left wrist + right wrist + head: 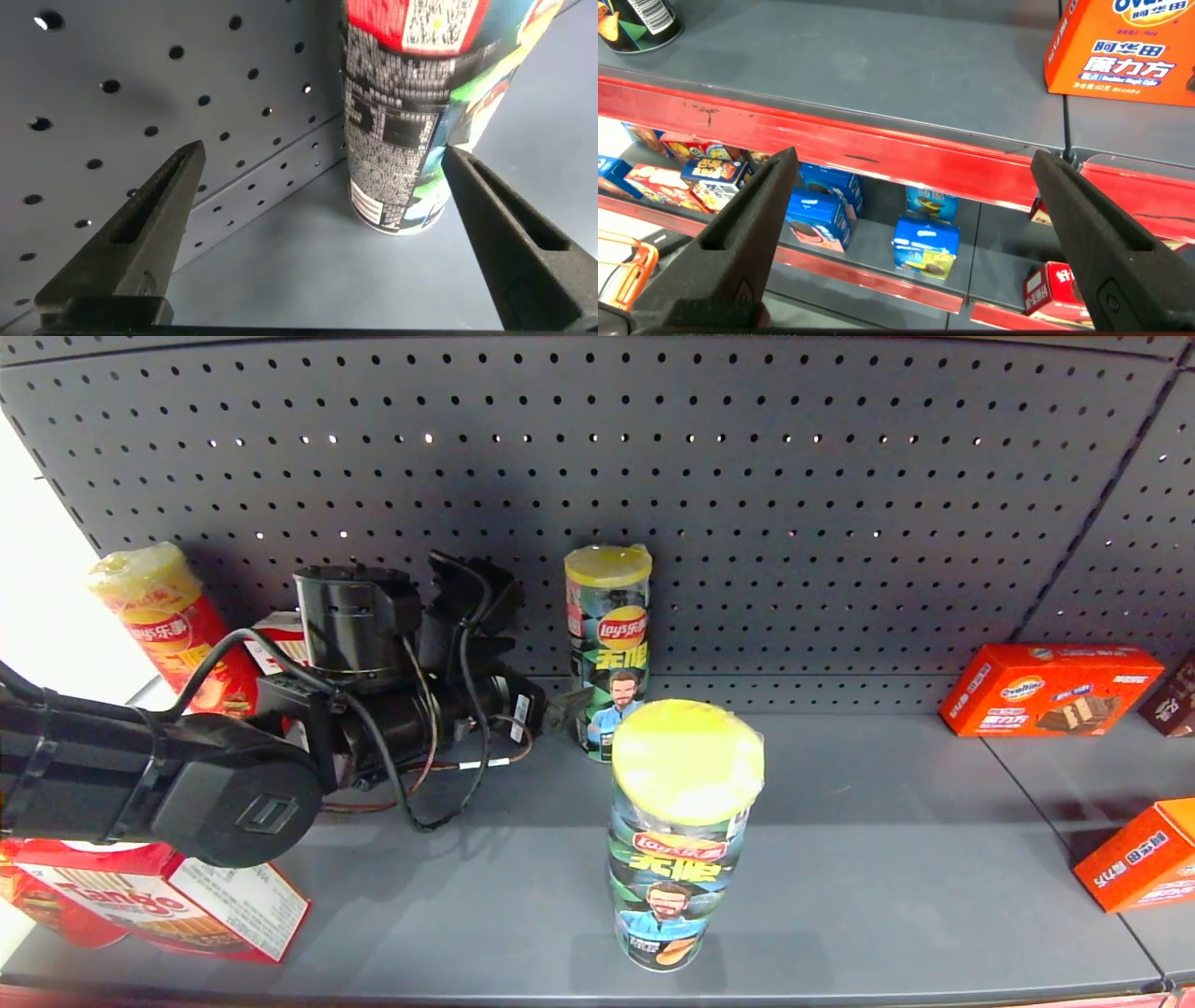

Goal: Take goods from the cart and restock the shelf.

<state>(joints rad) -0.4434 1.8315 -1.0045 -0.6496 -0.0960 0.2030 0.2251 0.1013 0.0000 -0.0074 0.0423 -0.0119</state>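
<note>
**Standing on the shelf: two chip cans, both end effectors released**

Two green chip cans with yellow lids are seen upright on the grey shelf. The rear can is set against the pegboard back at the centre of the head view. The front can is placed lower in the frame, near the shelf's front edge, apart from the rear one.

The left end effector is held just left of the rear can, low over the shelf. In the left wrist view the left end effector is spread wide and grips nothing, and the rear can is seen just beyond its fingertips.

A red chip can is found tilted at the upper left of the head view, and a red-and-white box at the lower left, partly covered by the arm. At the right, an orange box is laid by the pegboard and a second orange box nearer the front.

The right end effector is also spread, holding nothing, in front of the red shelf edge. Blue boxes are stocked on the lower shelf beneath it.
</note>
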